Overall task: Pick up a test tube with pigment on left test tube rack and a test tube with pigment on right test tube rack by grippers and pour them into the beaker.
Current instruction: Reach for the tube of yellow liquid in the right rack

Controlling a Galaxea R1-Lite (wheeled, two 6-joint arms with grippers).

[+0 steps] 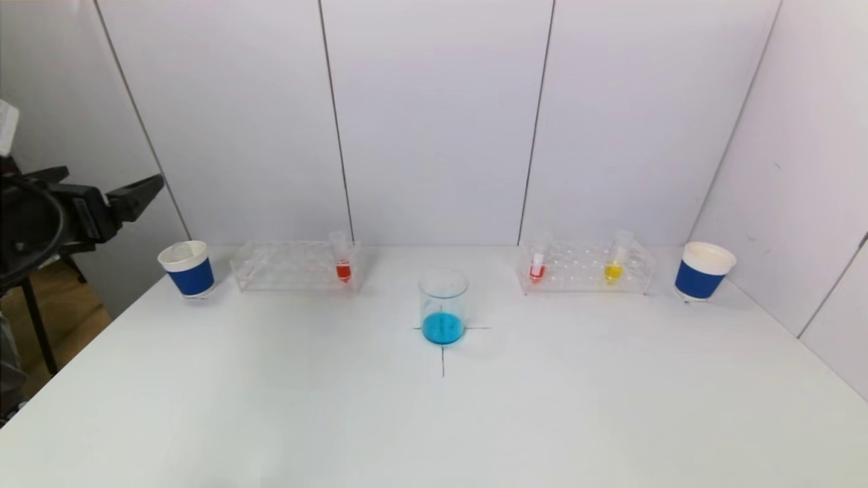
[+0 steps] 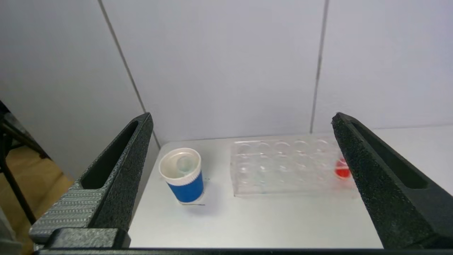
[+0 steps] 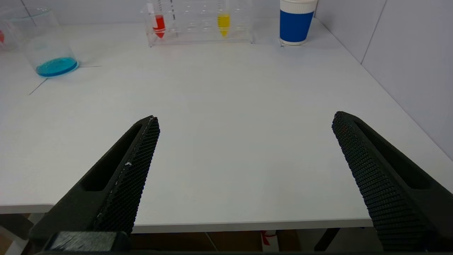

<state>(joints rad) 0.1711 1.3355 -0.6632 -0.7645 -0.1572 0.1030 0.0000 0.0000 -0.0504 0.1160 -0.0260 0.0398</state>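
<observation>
Left gripper (image 2: 240, 124) hangs spread wide off the table's left edge, holding nothing; right gripper (image 3: 244, 122) gapes empty over the near edge. Red tube (image 1: 343, 264) stands in the left rack (image 1: 291, 266), red (image 1: 537, 264) and yellow (image 1: 614, 261) tubes in the right rack (image 1: 586, 268), the beaker (image 1: 443, 306) between them.

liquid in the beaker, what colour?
Blue, a shallow layer at the bottom of the beaker. Head view shows it best.

No readable text, label, brand or number appears on anything here; graduation marks on the tubes are illegible.
</observation>
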